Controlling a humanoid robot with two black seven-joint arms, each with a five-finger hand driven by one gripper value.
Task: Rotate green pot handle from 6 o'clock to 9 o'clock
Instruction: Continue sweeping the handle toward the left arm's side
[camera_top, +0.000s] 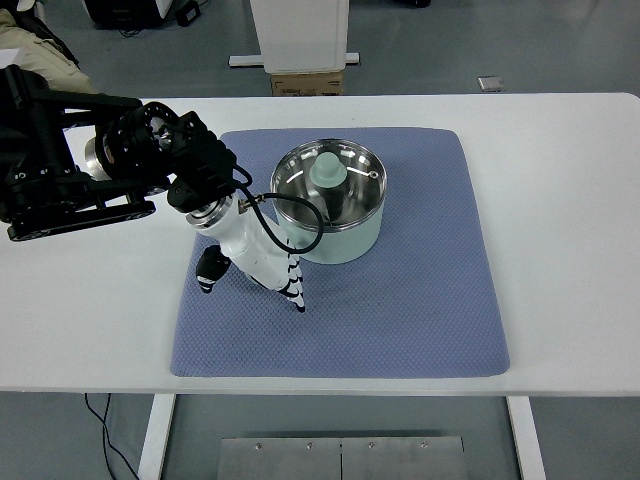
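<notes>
I can read no writing anywhere, and I see the pale green pot (331, 205), shiny steel inside with a green knob, sitting on the blue mat (400, 300) on the white table (560, 200), while my left hand (262, 258) presses against its near-left wall, grip unclear.

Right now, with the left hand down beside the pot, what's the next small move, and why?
Probably sweep the left hand a little toward the mat's left side, pivoting the green pot. The hand sits against the pot's near-left wall, and the pot handle isn't visible, seemingly hidden under the hand, so whether the fingers actually hold it can't be told. Move slowly.
</notes>
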